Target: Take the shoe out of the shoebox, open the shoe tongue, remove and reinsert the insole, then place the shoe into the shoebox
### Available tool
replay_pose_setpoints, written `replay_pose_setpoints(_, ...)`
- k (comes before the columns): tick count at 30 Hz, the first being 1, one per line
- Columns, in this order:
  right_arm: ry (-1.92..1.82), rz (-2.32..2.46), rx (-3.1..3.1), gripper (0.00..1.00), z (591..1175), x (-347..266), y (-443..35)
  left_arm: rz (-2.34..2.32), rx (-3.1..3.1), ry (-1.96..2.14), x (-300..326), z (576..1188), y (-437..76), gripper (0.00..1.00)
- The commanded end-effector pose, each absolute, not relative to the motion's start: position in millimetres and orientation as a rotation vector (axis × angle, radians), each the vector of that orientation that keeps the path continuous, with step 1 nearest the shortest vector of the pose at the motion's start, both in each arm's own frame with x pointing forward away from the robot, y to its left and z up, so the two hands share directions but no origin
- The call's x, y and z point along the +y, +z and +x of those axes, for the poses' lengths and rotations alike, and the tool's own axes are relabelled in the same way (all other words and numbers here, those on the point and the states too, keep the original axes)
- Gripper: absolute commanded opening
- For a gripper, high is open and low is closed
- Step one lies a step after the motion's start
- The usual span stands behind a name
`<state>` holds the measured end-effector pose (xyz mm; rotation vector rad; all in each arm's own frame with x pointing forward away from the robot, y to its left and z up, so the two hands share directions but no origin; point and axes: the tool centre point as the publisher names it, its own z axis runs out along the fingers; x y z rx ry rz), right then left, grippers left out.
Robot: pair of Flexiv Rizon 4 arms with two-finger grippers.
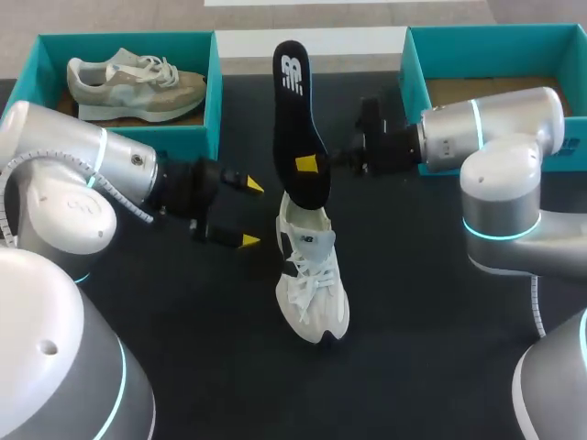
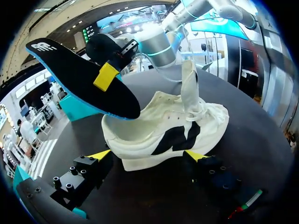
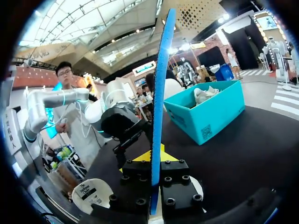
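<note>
Right claw pinches the insole aslant over the shoe on the counter — its lower end is over the shoe's heel edge. Left claw gapes, just beside the shoe.

Our left gripper stands open before the white shoe. Above it, our right gripper pinches the black insole.
</note>
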<state>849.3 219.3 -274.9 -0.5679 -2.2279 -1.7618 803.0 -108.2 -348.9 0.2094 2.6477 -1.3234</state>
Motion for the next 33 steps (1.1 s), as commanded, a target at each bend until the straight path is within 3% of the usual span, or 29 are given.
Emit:
replay_pose_setpoints(1,-1.77,-0.528,-2.213,0.0,856,229,-289,0.199,2.662,-1.301,-113,804,-350,1.0)
replay_pose_setpoints(33,-1.725,-0.529,-2.129,0.0,824,224,-342,0.162,2.663,-1.277,-122,807,-351,1.0)
